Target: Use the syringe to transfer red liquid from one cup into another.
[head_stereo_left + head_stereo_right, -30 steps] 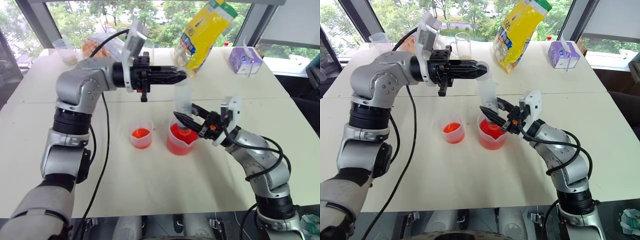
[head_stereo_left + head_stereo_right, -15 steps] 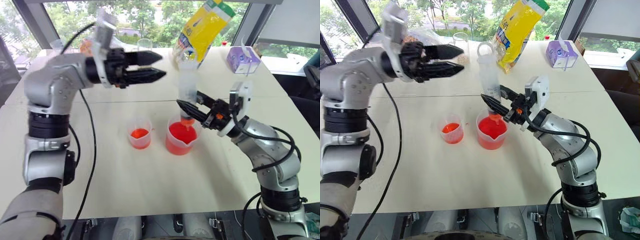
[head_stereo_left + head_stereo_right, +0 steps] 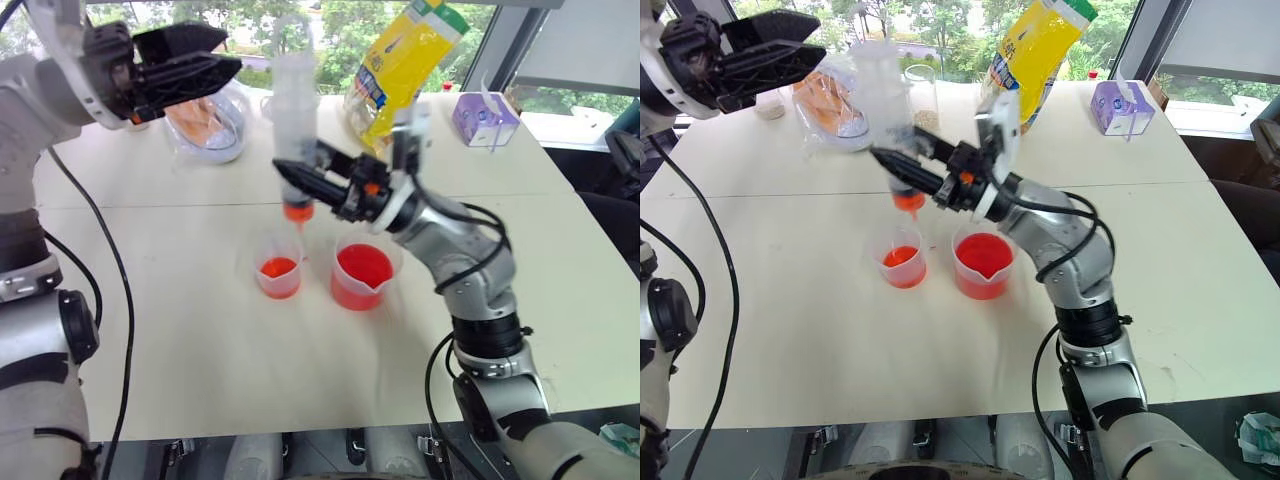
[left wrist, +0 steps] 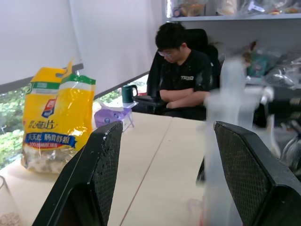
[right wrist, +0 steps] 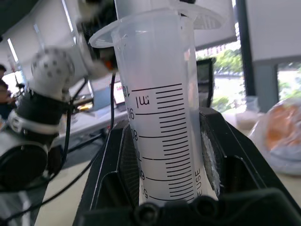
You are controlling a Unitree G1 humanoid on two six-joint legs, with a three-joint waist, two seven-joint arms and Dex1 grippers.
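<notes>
While the right gripper [image 3: 300, 182] pinches the upright syringe [image 3: 294, 120] above the small cup [image 3: 279, 272], beside the beaker [image 3: 360, 278], the left gripper [image 3: 215, 60] hangs spread apart.

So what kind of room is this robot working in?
Probably an office or lab workspace: pale tables pushed together by large windows with trees outside, a person sitting in an office chair, and shelves of supplies behind.

upright syringe [image 3: 883, 110] in right gripper [image 3: 902, 170] above small cup [image 3: 902, 257], beside spouted beaker [image 3: 983, 266]
</notes>
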